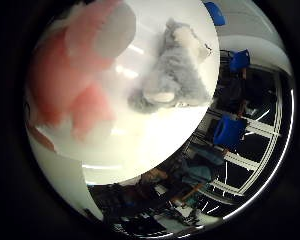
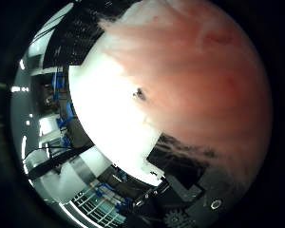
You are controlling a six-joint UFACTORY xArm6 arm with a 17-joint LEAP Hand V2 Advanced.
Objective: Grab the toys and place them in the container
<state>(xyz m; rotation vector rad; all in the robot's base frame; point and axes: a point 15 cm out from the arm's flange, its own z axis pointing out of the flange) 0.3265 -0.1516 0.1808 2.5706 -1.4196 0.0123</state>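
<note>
A pink plush toy (image 2: 199, 80) fills much of the thumb side view, so it is very close to my palm. It rests on the white table (image 1: 140, 145). On the same table, a little further from the palm, a grey and white plush toy (image 1: 172, 70) lies with its pale paws showing. Black and geared parts of my hand (image 2: 194, 202) show at the edge of the thumb side view, beside the pink toy. How the hand stands around the pink toy is hidden.
The table's edge (image 1: 190, 145) runs close behind the grey toy. Beyond it stand blue chairs (image 1: 229, 131) in front of dark windows with white frames. Cluttered equipment (image 2: 104, 194) sits past the table's other side.
</note>
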